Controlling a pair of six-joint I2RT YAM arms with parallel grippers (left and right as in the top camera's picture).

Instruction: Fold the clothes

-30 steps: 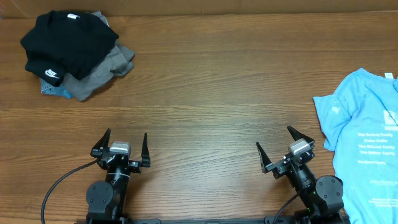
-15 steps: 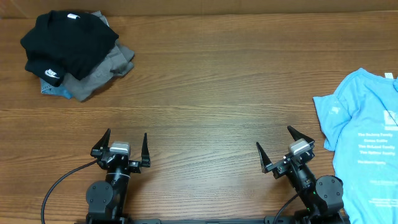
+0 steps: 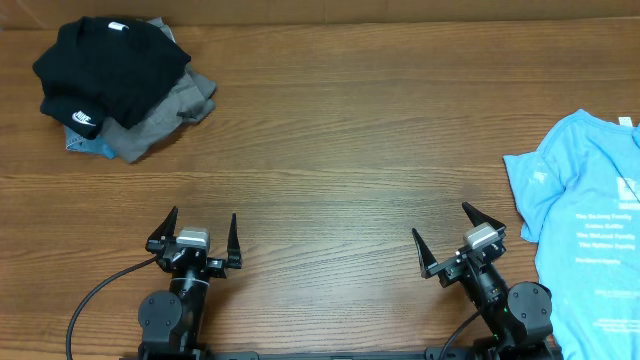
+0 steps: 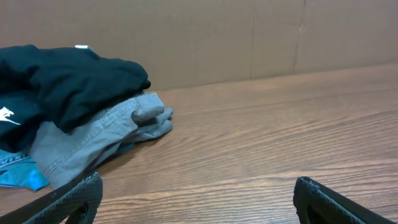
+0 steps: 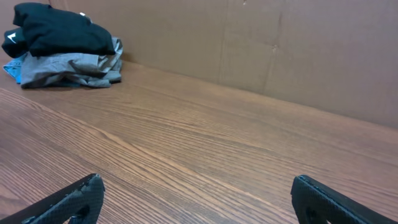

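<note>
No change at all — nothing has moved.

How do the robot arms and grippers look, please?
Both arms are black, with round joints. The left gripper and right gripper each have two thin, pointed black fingers and a silver-grey block between them. A black cable curves from the left arm.

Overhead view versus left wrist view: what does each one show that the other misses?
Only the overhead shows the light blue printed t-shirt, lying flat at the table's right edge, and the right gripper, open over bare wood. Only the left wrist view shows more than the lower edge of the brown panel wall behind the table, and the pile from the side. Both show the black garment with a white logo lying on the grey garment, the wooden table, and the left gripper, open and holding nothing.
</note>
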